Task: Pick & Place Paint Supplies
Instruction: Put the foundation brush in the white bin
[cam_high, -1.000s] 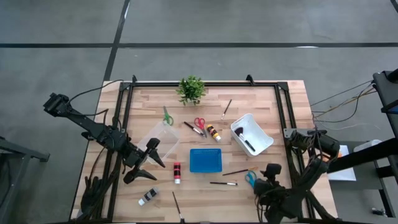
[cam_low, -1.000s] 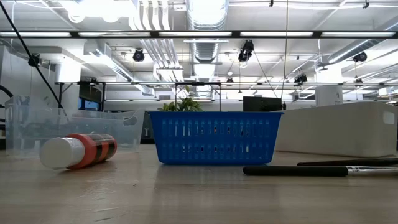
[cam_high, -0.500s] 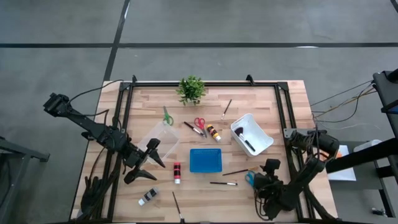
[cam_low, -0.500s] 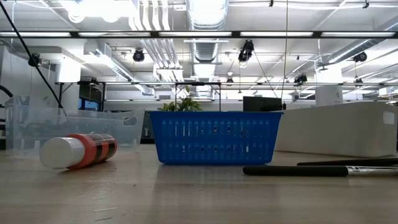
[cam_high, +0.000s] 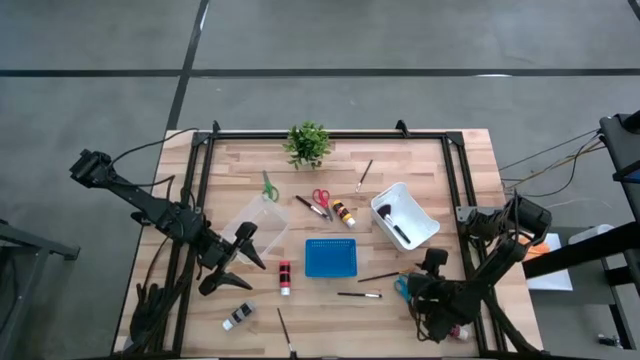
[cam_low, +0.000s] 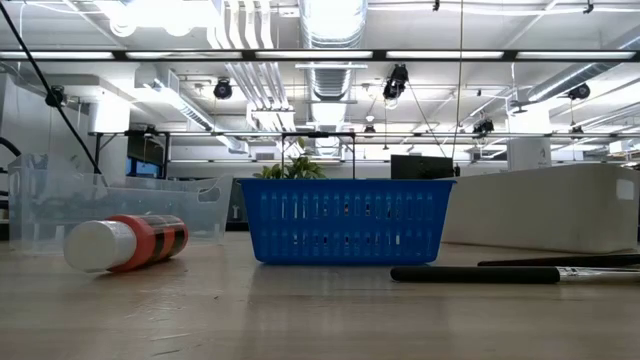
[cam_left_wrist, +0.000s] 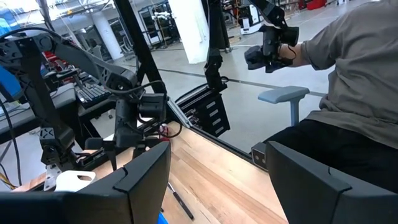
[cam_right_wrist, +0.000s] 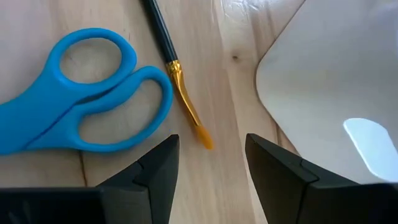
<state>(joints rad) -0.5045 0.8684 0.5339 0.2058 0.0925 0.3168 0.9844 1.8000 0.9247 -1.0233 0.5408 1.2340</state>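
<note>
Seen from above, our left end effector (cam_high: 232, 268) hangs over the tabletop's (cam_high: 455, 180) left side, jaws parted around nothing, beside the clear plastic bin (cam_high: 256, 222). We read this as a waiting pose.

Moving right, the supplies lie scattered: a black-and-white paint bottle (cam_high: 238, 316) near the front edge, green scissors (cam_high: 268, 187) behind the clear bin, a red paint bottle (cam_high: 285, 277) just left of the blue basket (cam_high: 331, 257), then red scissors (cam_high: 321, 198) and an orange paint bottle (cam_high: 344, 213). A white bin (cam_high: 404, 215) already holds a brush (cam_high: 395, 223), so we judge sorting has begun.

At far right, our right end effector (cam_high: 428, 268) is poised over the blue scissors (cam_high: 402, 287), jaws half open and empty, likely lined up for a pick.

The right wrist view shows the blue scissors (cam_right_wrist: 81, 102) lying flat beside a yellow-bristled brush (cam_right_wrist: 177, 81), close to the white bin's corner (cam_right_wrist: 336, 81). The level view shows neither arm, but shows the red bottle (cam_low: 125, 242) on its side. The left wrist view catches a seated person (cam_left_wrist: 348, 93) beyond the tabletop.
</note>
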